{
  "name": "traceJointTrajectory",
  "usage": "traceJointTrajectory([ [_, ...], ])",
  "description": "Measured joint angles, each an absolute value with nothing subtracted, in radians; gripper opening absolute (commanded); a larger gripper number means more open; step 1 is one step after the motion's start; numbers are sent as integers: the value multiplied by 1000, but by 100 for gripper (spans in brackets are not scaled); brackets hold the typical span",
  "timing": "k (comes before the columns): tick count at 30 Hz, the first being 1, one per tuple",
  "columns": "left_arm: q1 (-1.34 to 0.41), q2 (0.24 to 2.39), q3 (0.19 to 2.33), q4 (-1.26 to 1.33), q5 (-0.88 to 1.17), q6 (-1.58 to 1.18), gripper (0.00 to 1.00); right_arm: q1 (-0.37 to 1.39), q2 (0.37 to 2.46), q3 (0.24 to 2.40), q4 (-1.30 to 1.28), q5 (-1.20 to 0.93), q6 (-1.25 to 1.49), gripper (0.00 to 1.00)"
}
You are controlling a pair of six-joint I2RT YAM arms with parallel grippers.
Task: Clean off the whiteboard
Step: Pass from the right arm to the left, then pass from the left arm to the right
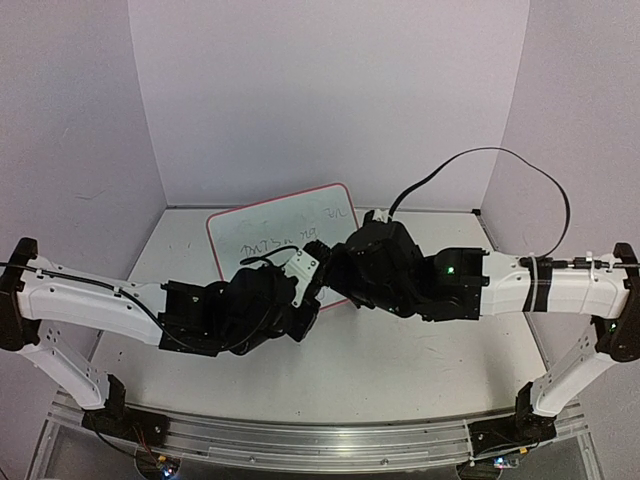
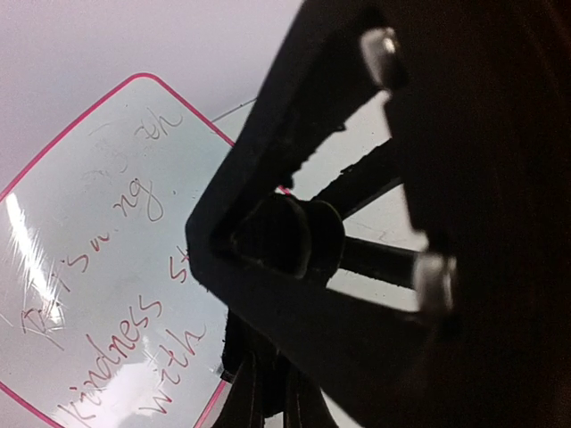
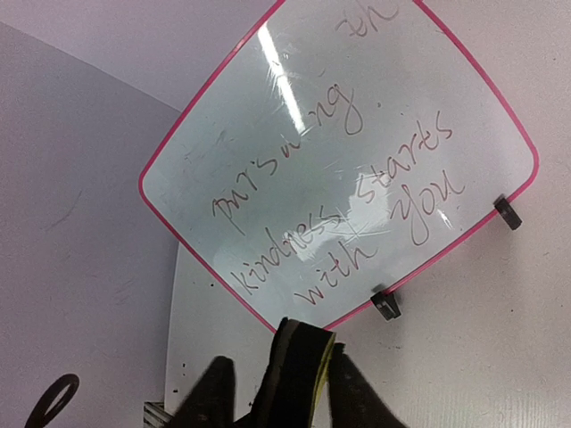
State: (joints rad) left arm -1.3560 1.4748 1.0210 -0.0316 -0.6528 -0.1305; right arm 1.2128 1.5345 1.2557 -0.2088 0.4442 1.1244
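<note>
Whiteboard (image 1: pixel 265 235) at 12 o'clock on table (image 1: pixel 420 350), near back wall (image 1: pixel 320 90), partly wiped. Prob light, stiff, slick face; likely skates on small feet (image 3: pixel 385 305), so pin at pink frame (image 3: pixel 446 253), 6 o'clock edge. Legible: "kindness starts with you"; above, smth ending "ng", then "th". Left gripper (image 1: pixel 308 270) jaws pressed together, contents unclear. Right gripper (image 3: pixel 287 397) straddling yellow-black block (image 3: pixel 299 357); can't tell if gripping.

We identify 1 white table (image 1: pixel 400 375), bounded by 3 pale lilac walls (image 1: pixel 330 90). We note 1 aluminium rail (image 1: pixel 320 445) along its near edge. In the right wrist view, we see 1 black-and-yellow block (image 3: pixel 299 366) at the bottom edge, standing on end, and small dark specks (image 3: pixel 185 366) on the table surface beside it.
</note>
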Motion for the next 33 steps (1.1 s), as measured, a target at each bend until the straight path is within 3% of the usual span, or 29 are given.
traceJointTrajectory([
  [6, -1356, 1429, 1013, -24, -565, -138, 0, 1214, 1449, 1226, -248, 482, 977, 72],
  [11, -1356, 1339, 995, -25, -426, -155, 0, 1214, 1309, 1189, -288, 544, 749, 94],
  [15, -1356, 1288, 994, -45, -282, -158, 0, 1214, 1205, 1165, -313, 551, 438, 95],
  [22, -1356, 1291, 996, -151, -93, -152, 0, 1214, 1185, 1107, -400, 304, -149, 95],
  [33, -1358, 1315, 1000, -303, 33, -122, 0, 1213, 1280, 1196, -576, 34, -530, 93],
])
